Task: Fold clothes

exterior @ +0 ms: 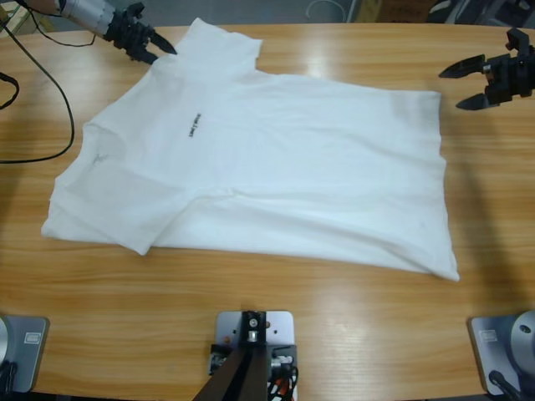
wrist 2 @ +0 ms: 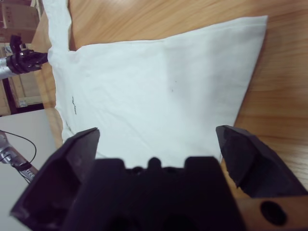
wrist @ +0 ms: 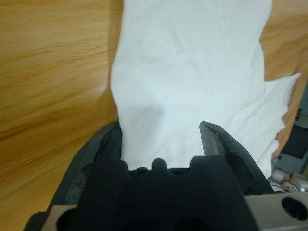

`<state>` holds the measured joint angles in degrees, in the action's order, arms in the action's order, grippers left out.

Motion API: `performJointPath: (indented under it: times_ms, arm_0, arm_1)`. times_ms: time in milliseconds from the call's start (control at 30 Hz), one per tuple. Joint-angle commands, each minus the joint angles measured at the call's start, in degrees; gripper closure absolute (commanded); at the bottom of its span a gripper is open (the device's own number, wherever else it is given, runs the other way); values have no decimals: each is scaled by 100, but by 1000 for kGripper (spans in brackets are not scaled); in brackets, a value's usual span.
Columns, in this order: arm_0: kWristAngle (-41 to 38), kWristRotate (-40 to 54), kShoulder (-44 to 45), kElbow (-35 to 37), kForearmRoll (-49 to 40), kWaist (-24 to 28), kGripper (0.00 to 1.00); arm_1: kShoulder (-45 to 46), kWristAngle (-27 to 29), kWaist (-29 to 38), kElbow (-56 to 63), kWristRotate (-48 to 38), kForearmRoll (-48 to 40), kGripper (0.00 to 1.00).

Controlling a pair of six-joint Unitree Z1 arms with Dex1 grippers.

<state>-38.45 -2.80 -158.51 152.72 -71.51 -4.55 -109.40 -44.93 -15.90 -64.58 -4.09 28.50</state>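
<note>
From above, a white T-shirt (exterior: 276,167) is lying spread across the wooden bench (exterior: 276,296), collar toward the left, one sleeve folded over at the lower left. The left gripper (exterior: 159,48) is hovering at the upper sleeve's edge, while the right gripper (exterior: 466,85) is hanging just off the hem's far corner, jaws spread wide. In the left wrist view, the left gripper (wrist: 161,132) is sitting with jaws apart astride white cloth (wrist: 192,72). In the right wrist view, the right gripper (wrist 2: 159,139) is holding its jaws wide, gripping nothing, over the shirt (wrist 2: 154,86).
</note>
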Motion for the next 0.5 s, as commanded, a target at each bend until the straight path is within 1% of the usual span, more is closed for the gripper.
performJointPath:
  times_ms: [33, 367, 500]
  arm_0:
    - [-101, -144, -833, 3211, 64, -90, 354]
    - [-75, -599, -924, 3211, 802, -73, 353]
    - [-84, -632, -936, 3203, 850, -73, 358]
  arm_1:
    - [-319, -161, -54, -23, 49, -90, 18]
    - [-328, -183, -54, -38, 49, -93, 18]
    - [-328, -183, -54, -45, 49, -92, 18]
